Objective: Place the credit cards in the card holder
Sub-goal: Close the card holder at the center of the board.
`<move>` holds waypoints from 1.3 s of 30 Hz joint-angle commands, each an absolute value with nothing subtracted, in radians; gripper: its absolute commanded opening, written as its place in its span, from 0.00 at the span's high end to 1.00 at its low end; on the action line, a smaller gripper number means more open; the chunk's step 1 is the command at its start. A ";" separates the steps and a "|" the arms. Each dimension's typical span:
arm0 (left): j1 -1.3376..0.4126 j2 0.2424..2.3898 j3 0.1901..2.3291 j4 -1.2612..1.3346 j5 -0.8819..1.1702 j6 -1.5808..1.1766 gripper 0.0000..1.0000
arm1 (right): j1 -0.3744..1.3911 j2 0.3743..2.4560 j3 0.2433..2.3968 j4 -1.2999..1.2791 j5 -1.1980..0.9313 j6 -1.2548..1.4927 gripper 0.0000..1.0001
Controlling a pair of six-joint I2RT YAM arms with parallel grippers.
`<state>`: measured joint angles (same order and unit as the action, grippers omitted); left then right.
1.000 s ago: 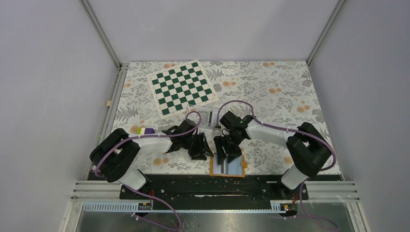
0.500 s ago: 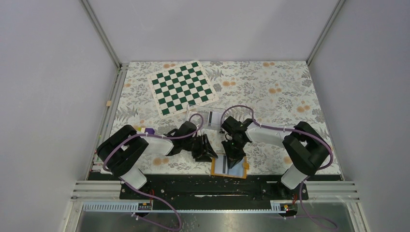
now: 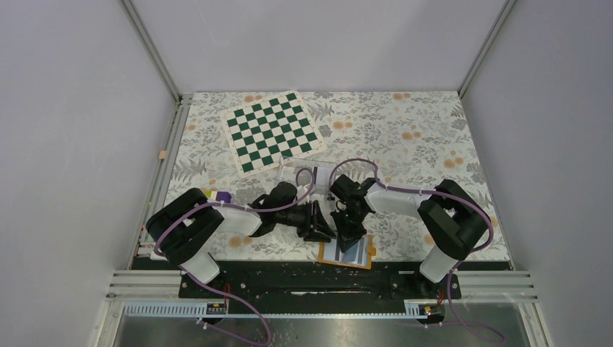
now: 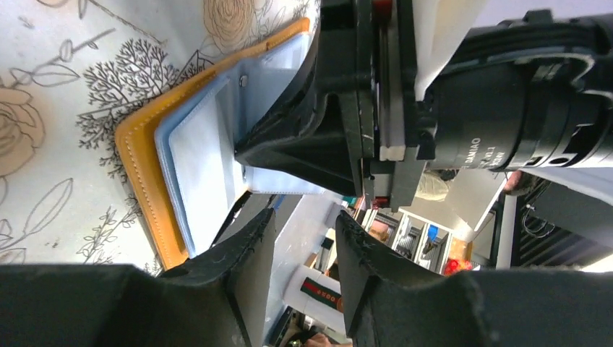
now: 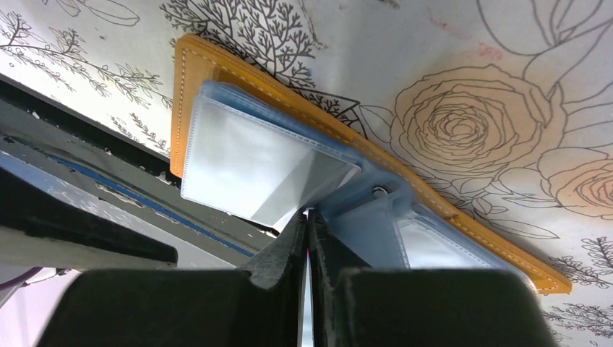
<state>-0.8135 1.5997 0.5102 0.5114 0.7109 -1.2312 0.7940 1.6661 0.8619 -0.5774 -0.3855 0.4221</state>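
So: card holder (image 3: pixel 358 254) lies open at the near edge, centre. My right pincer (image 5: pixel 307 215) pinches one clear sleeve (image 5: pixel 246 166); left pincer (image 4: pixel 305 220) hangs part-open, empty. No card seen inside yet.

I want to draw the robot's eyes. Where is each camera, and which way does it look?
Top camera: high above and behind the robot, facing down at the table, chessboard, left arm and right arm.
Left wrist camera: on the left arm, low, facing sideways past the open left fingers toward the right fingers.
Right wrist camera: on the right arm, facing down past the right fingers, pinched shut on the card holder.
Shared: all three see the orange card holder.
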 commanded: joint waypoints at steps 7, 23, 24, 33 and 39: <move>-0.823 1.475 0.623 -0.099 0.429 -0.987 0.54 | 0.802 1.608 0.836 -0.579 -0.342 0.410 0.92; -0.851 1.571 0.453 0.183 0.577 -1.192 0.46 | 0.802 1.606 0.783 -0.571 -0.358 0.410 0.93; -0.856 1.571 0.450 0.179 0.573 -1.195 0.46 | 0.802 1.617 0.782 -0.565 -0.373 0.407 0.93; -0.884 1.517 0.440 0.080 0.507 -1.209 0.41 | 0.804 1.650 0.784 -0.554 -0.493 0.358 0.96; -0.911 1.586 0.430 0.205 0.529 -1.281 0.40 | 0.803 1.648 0.772 -0.550 -0.496 0.361 0.96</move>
<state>-0.8841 1.5272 0.4622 0.2024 0.5945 -1.2556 0.7940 1.6375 0.7887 -0.5472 -0.4911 0.3843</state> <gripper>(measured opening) 0.593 0.047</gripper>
